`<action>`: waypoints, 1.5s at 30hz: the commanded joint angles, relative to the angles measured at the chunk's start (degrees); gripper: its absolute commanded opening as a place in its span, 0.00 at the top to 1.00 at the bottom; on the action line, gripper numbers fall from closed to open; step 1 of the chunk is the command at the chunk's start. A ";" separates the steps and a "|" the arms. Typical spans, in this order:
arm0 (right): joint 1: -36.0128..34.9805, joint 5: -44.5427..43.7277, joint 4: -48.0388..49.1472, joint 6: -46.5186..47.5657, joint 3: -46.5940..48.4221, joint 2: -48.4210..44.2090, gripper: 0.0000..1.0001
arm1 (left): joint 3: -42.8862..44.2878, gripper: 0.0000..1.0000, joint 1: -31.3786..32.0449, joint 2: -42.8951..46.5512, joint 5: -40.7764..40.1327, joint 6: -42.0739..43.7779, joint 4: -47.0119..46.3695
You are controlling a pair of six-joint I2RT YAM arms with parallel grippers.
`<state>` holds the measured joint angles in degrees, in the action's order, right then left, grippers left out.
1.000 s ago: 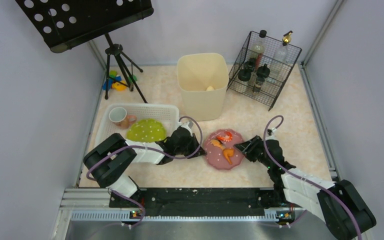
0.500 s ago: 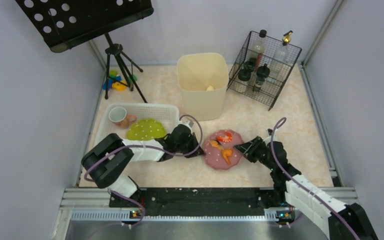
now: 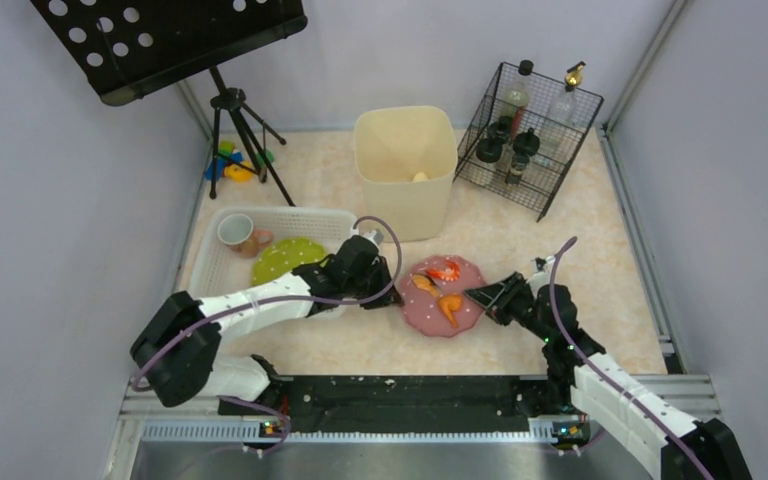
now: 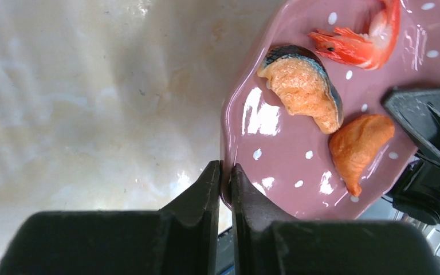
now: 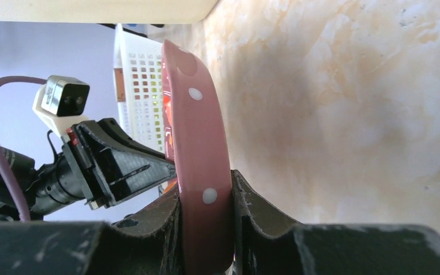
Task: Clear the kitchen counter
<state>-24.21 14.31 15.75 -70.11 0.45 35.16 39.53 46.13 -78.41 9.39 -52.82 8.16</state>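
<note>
A pink dotted plate sits over the middle of the marble kitchen counter, carrying a shrimp, a fish piece and an orange piece. My left gripper is shut on its left rim; the left wrist view shows both fingers of that gripper pinching the plate edge. My right gripper is shut on the opposite rim. In the right wrist view that gripper clamps the plate edge-on. Whether the plate touches the counter is unclear.
A white basket at the left holds a green plate and a cup. A beige bin stands behind the plate. A wire rack of bottles is at the back right, a black tripod stand at the back left.
Both grippers have risen and the left elbow has swung down to the left. The plate has shifted slightly left, still held at both rims.
</note>
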 commanded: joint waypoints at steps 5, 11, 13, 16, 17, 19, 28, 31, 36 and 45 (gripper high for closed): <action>-0.05 0.11 9.16 -3.92 -1.92 -2.58 1.00 | 6.53 0.71 0.02 9.06 -4.66 5.30 11.14; -0.10 0.15 9.72 -6.50 1.41 -3.49 1.00 | 8.00 0.58 0.05 12.43 -5.92 6.02 13.13; -0.10 0.34 9.79 -6.88 2.61 -3.10 1.00 | 8.57 0.55 0.02 13.38 -6.53 6.40 13.96; -0.12 0.91 10.78 -7.87 3.78 -2.53 1.00 | 9.80 0.53 0.01 15.14 -7.69 7.02 15.83; -0.09 1.02 11.20 -8.32 3.96 -2.33 1.00 | 10.28 0.52 0.01 15.85 -8.38 7.20 16.57; -0.10 0.92 11.41 -8.79 4.70 -2.29 1.00 | 10.99 0.51 0.01 17.40 -9.75 7.56 18.38; -0.07 1.33 8.94 -8.20 12.01 -2.19 1.00 | 11.40 0.47 0.02 28.30 -17.99 9.01 23.00; -0.10 1.34 8.83 -8.41 14.10 -1.74 1.00 | 12.48 0.46 -0.01 30.23 -19.22 9.62 25.44; -0.12 1.94 7.03 -7.93 18.87 -0.31 1.00 | 13.64 0.46 -0.03 32.46 -20.56 10.17 28.43; -0.22 4.43 4.93 -9.37 27.25 2.96 1.00 | 15.10 0.45 0.01 36.57 -23.56 10.67 31.98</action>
<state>-24.21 15.70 12.05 -75.44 19.09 38.04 51.72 46.17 -43.70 -11.88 -43.22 38.94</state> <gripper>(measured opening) 0.257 0.544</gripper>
